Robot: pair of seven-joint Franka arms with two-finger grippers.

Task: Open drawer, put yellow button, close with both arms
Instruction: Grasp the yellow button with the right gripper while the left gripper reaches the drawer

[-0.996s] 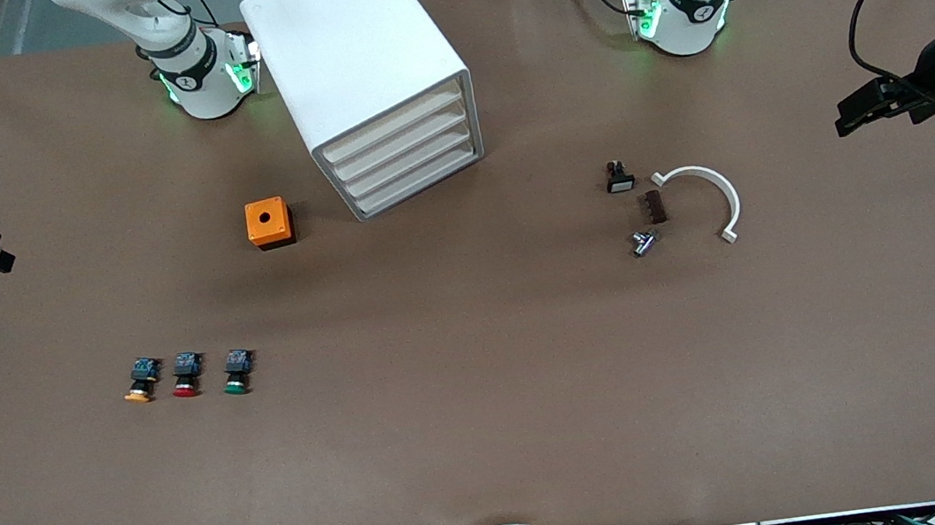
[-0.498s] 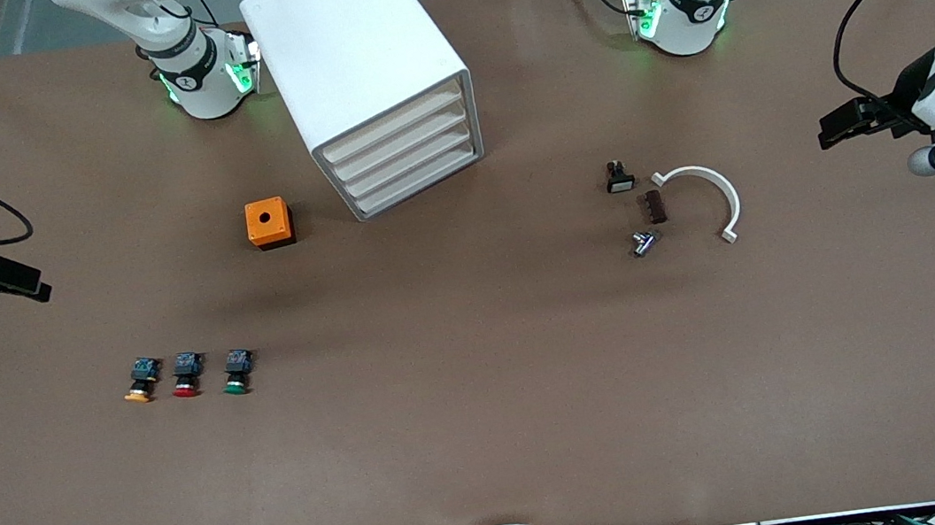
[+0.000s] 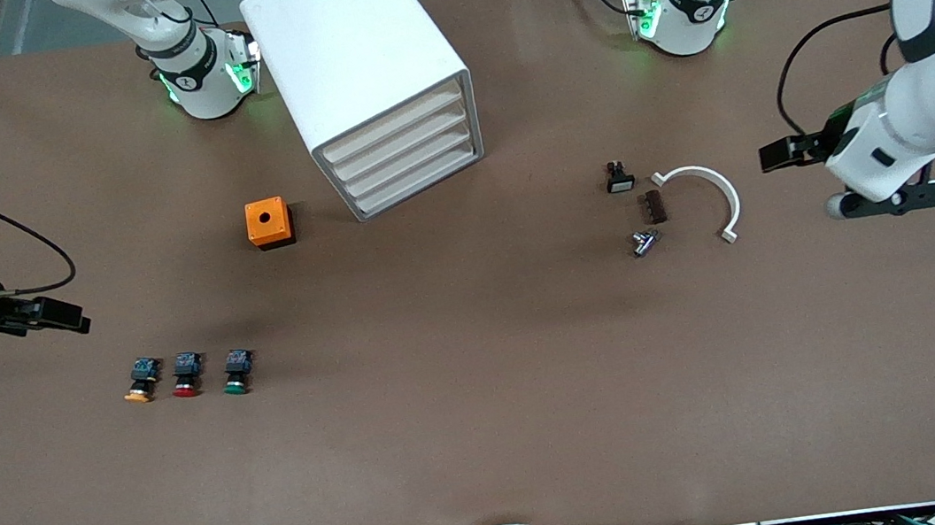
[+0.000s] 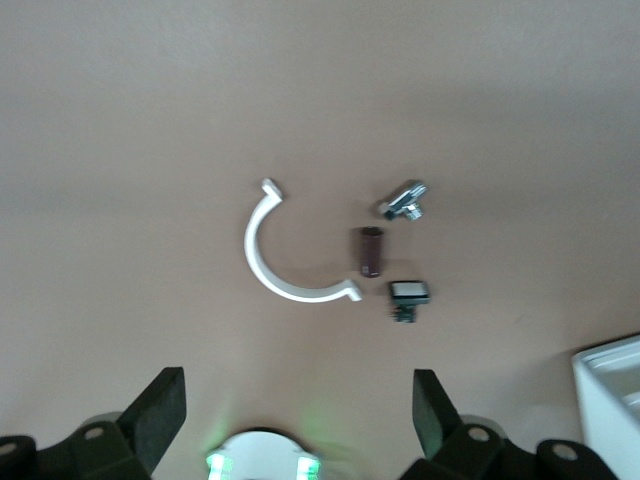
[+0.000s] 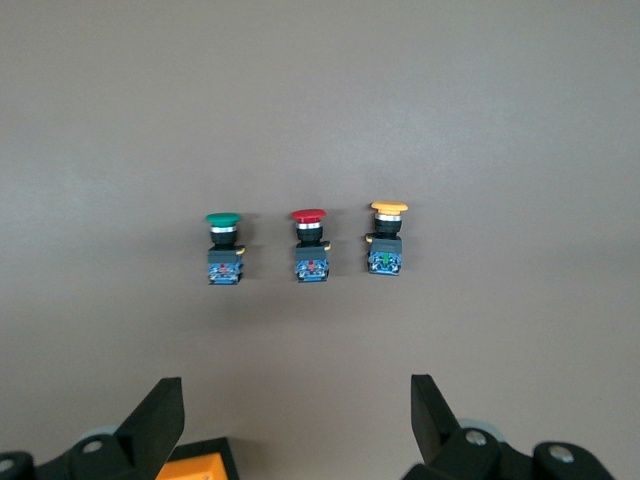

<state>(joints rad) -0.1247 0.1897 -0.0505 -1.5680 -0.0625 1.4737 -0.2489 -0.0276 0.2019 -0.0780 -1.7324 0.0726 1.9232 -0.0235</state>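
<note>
1. Presently, at the right arm's end of the table, the right gripper (image 3: 69,322) hangs in the air with its fingers spread wide and nothing between them; it is over bare table, near the row of buttons but not above them.
2. Next along, the yellow button (image 3: 140,381) lies on the table at the end of a row of three, the red button (image 3: 186,375) just beside it and the green button (image 3: 237,372) after that. None is touched. The right wrist view shows all three apart from one another, caps pointing the same way.
3. An orange box (image 3: 269,223) with a round hole in its top sits farther from the front camera than the buttons, close to the cabinet (image 3: 362,70).
4. The drawer (image 3: 400,125), uppermost of four, appears fully shut, flush with the three below it.
5. Toward the left arm's end lie small parts: a black switch (image 3: 619,178), a brown block (image 3: 654,206), a metal fitting (image 3: 642,242) and a white curved bracket (image 3: 714,192). They play no evident part in the task.
6. The left gripper (image 3: 775,154) is up in the air beside the bracket, fingers wide apart and empty.
7. Judgement: no step is complete. Opening the drawer, picking and placing the yellow button, and closing all remain.
</note>
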